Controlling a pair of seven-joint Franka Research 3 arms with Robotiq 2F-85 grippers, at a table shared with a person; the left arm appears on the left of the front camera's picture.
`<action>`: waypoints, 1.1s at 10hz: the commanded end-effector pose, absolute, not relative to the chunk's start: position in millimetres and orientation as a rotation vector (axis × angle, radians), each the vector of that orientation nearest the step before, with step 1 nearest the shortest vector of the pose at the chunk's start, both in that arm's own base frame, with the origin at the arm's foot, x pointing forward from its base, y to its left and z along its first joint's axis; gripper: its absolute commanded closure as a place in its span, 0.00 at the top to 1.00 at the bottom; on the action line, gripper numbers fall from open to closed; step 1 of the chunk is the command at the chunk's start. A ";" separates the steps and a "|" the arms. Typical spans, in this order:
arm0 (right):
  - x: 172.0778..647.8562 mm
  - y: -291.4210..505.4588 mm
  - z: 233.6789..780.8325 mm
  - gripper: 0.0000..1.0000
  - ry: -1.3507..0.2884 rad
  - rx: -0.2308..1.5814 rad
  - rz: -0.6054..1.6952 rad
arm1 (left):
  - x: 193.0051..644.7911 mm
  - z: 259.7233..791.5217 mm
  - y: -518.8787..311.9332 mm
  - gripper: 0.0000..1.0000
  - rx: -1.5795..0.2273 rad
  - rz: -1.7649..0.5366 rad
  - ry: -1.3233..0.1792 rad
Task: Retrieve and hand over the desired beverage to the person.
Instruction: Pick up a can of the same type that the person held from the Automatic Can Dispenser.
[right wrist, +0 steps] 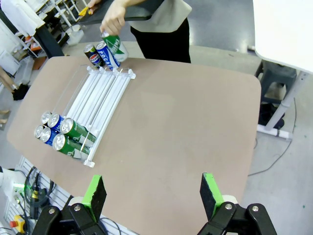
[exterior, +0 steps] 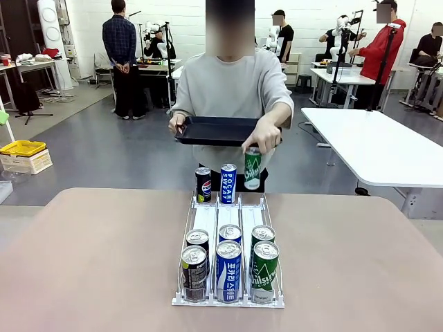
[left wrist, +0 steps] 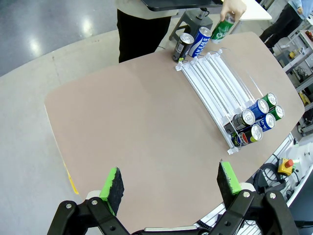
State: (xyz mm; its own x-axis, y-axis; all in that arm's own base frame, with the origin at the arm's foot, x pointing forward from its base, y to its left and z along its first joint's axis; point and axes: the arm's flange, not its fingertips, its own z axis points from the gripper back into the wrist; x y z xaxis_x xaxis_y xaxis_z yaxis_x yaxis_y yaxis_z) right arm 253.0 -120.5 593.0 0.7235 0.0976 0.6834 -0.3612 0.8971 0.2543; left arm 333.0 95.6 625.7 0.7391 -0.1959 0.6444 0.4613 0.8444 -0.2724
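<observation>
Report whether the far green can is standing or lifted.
Lifted: the person's hand grips the green can by its top; its base hangs higher than the blue can beside it.

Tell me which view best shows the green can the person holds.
Front view: the can is clearly seen, label facing the camera, the hand gripping its top. Both wrist views show it tilted near the top edge.
</observation>
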 end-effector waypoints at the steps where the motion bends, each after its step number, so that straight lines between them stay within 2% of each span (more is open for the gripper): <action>1: 253.9 -120.0 590.8 1.00 -0.721 0.402 0.275 | 335.6 625.8 97.3 1.00 -0.444 -0.379 -0.661; 3: 254.8 -102.4 599.8 1.00 -0.702 0.358 0.290 | 335.6 625.8 97.3 1.00 -0.444 -0.379 -0.661; 4: 258.3 -53.8 610.7 1.00 -0.612 0.316 0.350 | 335.6 625.8 97.3 1.00 -0.444 -0.379 -0.661; 6: 269.1 40.3 624.5 1.00 -0.494 0.254 0.268 | 335.6 625.8 97.3 1.00 -0.444 -0.379 -0.661; 10: 310.4 212.1 588.5 1.00 -0.194 0.070 0.079 | 335.6 625.8 97.3 1.00 -0.444 -0.379 -0.661; 11: 317.2 237.4 582.2 1.00 -0.177 0.069 0.099 | 335.6 625.8 97.3 1.00 -0.444 -0.379 -0.661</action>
